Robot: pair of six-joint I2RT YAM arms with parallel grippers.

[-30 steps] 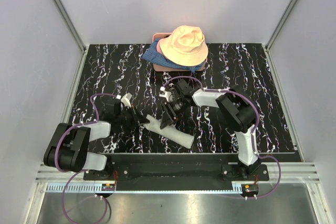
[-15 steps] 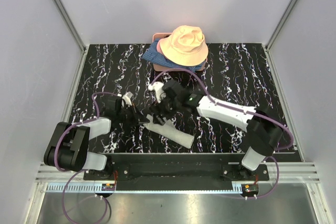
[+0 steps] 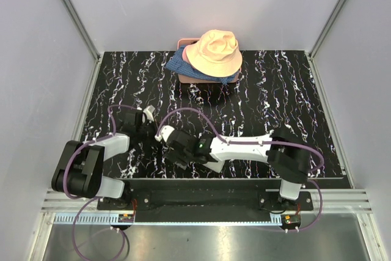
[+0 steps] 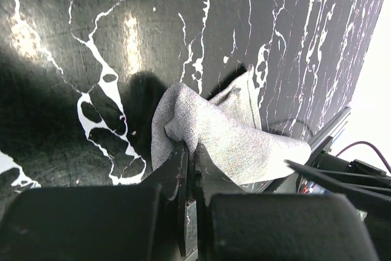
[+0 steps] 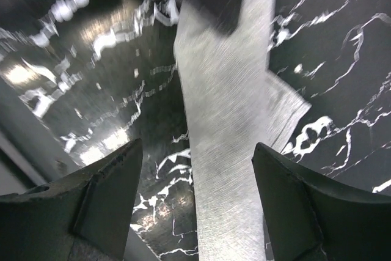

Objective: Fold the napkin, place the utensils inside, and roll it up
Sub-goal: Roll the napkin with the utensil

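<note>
The napkin (image 5: 220,120) lies as a long narrow strip by the near edge of the table (image 3: 275,90). At its left end the left gripper (image 4: 186,151) is pinched tight on a bunched fold of cloth. Over its middle the right gripper (image 5: 195,175) hangs with jaws spread wide either side of the strip, holding nothing. No utensils show. The cloth looks light and limp and likely to unroll, so a hold across its full width seems best. Well beyond the napkin, a hat (image 3: 214,52) sits on blue fabric (image 3: 177,64).
</note>
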